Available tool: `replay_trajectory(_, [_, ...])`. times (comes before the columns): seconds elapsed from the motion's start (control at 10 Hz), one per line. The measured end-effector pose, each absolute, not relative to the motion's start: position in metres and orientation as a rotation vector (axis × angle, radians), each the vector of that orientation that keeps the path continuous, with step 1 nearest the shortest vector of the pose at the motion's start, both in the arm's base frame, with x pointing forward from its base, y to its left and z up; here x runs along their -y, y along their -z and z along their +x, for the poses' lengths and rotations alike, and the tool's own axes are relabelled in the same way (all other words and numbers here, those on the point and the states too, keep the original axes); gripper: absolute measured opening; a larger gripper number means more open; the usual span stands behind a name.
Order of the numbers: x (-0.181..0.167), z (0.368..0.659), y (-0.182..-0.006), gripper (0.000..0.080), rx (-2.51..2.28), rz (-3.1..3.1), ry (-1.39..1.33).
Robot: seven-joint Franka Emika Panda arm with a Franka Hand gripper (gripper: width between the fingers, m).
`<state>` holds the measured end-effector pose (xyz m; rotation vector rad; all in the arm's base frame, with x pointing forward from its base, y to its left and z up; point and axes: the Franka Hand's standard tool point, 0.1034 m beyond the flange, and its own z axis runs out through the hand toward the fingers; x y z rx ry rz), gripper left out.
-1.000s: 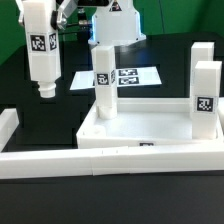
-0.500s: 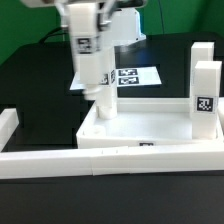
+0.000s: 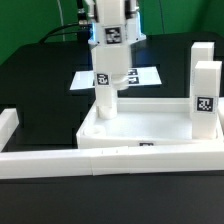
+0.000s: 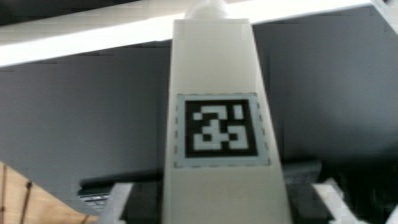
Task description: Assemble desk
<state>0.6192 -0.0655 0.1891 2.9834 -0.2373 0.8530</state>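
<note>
The white desk top (image 3: pixel 140 128) lies flat with its rim up. One tagged white leg (image 3: pixel 102 100) stands upright at its far left corner. Another tagged leg (image 3: pixel 205 100) stands at its right side. My gripper (image 3: pixel 112 5) is at the top edge of the exterior view, shut on a third white leg (image 3: pixel 113 45) that hangs upright. This leg's rounded lower end overlaps the right side of the far left leg; I cannot tell whether they touch. In the wrist view the held leg (image 4: pixel 219 110) runs away from my gripper (image 4: pixel 217 198), with its tag facing the camera.
A long white border rail (image 3: pixel 100 162) lies along the front of the desk top. A short rail piece (image 3: pixel 8 122) sits at the exterior view's left. The marker board (image 3: pixel 145 74) lies on the black table behind the legs.
My gripper has carried the held leg from the exterior view's left toward the right. It now hangs in front of the standing far left leg. The desk top and standing legs have not moved.
</note>
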Motion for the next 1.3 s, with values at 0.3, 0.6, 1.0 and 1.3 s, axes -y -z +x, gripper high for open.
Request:
replay_trajectory(0.3, [0.087, 0.616, -0.176, 0.0290, 0.289, 3.034, -0.760])
replay_trajectory(0.6, [0.087, 0.619, -0.159, 0.0290, 0.274, 2.986, -0.802])
replay_trajectory(1.0, [0.081, 0.623, -0.137, 0.0290, 0.253, 2.984, -0.781])
replay_trajectory(1.3, [0.072, 0.621, -0.127, 0.0290, 0.244, 2.997, -0.760])
